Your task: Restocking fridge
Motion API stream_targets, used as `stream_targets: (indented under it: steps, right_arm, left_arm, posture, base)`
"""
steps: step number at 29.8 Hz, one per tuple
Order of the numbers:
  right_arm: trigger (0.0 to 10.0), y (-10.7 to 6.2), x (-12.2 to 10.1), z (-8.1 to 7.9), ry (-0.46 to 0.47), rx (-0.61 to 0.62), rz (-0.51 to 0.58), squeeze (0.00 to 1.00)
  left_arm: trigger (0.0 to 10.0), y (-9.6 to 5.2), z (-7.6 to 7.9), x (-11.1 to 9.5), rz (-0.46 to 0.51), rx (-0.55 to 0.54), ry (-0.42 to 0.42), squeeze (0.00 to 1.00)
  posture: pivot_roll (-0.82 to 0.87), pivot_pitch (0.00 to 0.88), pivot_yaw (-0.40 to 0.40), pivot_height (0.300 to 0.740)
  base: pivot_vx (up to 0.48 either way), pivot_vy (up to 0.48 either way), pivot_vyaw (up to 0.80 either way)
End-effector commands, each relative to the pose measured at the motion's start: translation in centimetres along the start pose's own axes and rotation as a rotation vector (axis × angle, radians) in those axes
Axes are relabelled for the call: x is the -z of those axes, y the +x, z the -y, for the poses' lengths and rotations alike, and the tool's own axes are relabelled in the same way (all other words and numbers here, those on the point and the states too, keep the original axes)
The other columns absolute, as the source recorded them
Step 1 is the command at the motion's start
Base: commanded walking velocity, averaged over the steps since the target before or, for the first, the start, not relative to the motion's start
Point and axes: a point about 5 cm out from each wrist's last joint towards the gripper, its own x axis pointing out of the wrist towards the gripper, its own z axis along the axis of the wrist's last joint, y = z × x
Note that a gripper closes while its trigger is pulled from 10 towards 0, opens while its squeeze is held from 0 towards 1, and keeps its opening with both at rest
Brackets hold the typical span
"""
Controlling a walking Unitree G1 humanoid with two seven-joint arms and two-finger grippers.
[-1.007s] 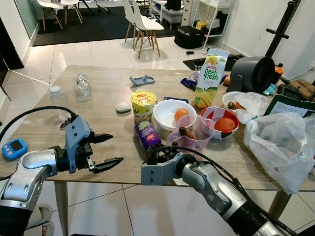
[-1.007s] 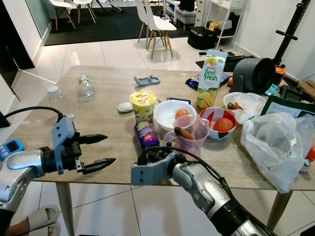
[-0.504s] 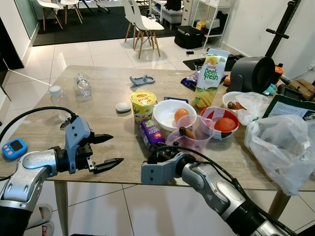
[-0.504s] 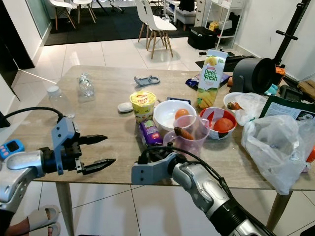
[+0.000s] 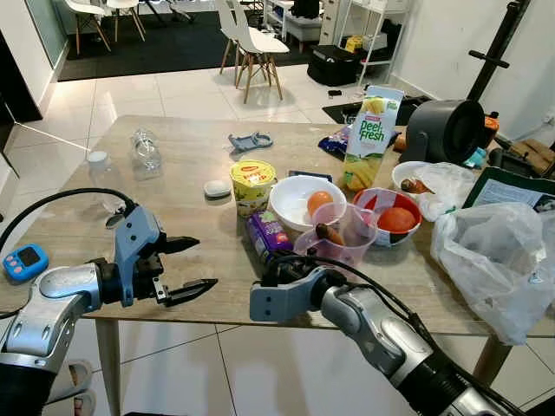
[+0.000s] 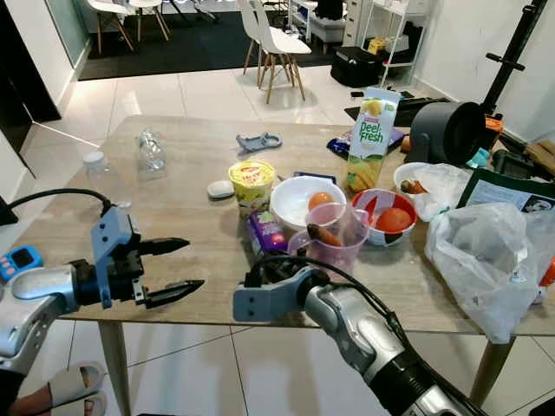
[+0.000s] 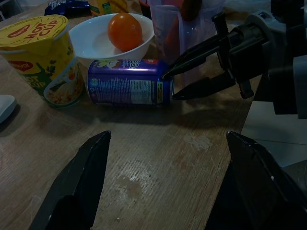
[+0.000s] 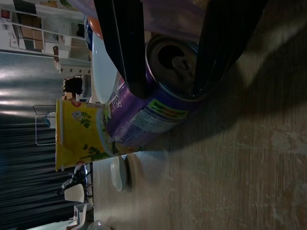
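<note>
A purple drink can lies on its side on the wooden table, between the yellow cup noodle and a pink measuring cup. My right gripper is open at the can's near end, its fingertips against the rim of the can's top. My left gripper hovers open and holds nothing near the table's front edge, a hand's width left of the can.
Behind the can stand a white bowl holding an orange, a red bowl and a juice carton. Plastic bags fill the right end. Clear bottles lie far left. A blue timer sits low at the left.
The can has slid and turned a little away from me, closer to the cup noodle and bowl, with my right gripper following its end. My left gripper has not moved.
</note>
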Motion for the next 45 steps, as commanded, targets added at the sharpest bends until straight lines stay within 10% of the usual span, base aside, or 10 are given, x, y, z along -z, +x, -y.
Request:
stream_targets:
  steps: [1,36,37,38,41,45]
  right_arm:
    - [10.0,-0.1,0.7,0.1,0.0,0.001,-0.029,0.0]
    - [10.0,-0.8,2.6,0.9,-0.024,0.041,-0.1,0.0]
    - [7.1,-0.8,2.6,0.9,-0.025,0.044,-0.103,0.0]
    - [1.9,-0.7,2.6,0.9,-0.025,0.048,-0.104,0.0]
    - [0.0,-0.6,2.5,0.9,-0.025,0.052,-0.103,0.0]
    - [0.5,-0.6,2.5,1.0,-0.024,0.053,-0.1,0.0]
  left_arm:
    - [10.0,0.3,0.4,0.1,-0.005,0.029,-0.002,0.0]
    - [10.0,0.4,0.4,0.0,-0.007,0.04,-0.002,0.0]
    - [10.0,0.4,0.4,0.0,-0.006,0.04,-0.002,0.0]
    - [10.0,0.4,0.5,0.0,-0.007,0.04,-0.001,0.0]
    - [10.0,0.4,0.4,0.0,-0.006,0.04,0.0,0.0]
    - [10.0,0.4,0.4,0.0,-0.006,0.041,0.0,0.0]
  posture:
    - [0.07,0.031,-0.022,0.74]
    - [0.07,0.028,-0.02,0.74]
    - [0.08,0.027,-0.02,0.74]
    - [0.08,0.029,-0.018,0.74]
    - [0.08,0.028,-0.019,0.74]
    - [0.08,0.029,-0.019,0.74]
  base:
    - [0.0,0.0,0.0]
    - [0.0,0.0,0.0]
    - [0.0,0.0,0.0]
    - [0.0,0.0,0.0]
    - [0.0,0.0,0.0]
    - [0.0,0.0,0.0]
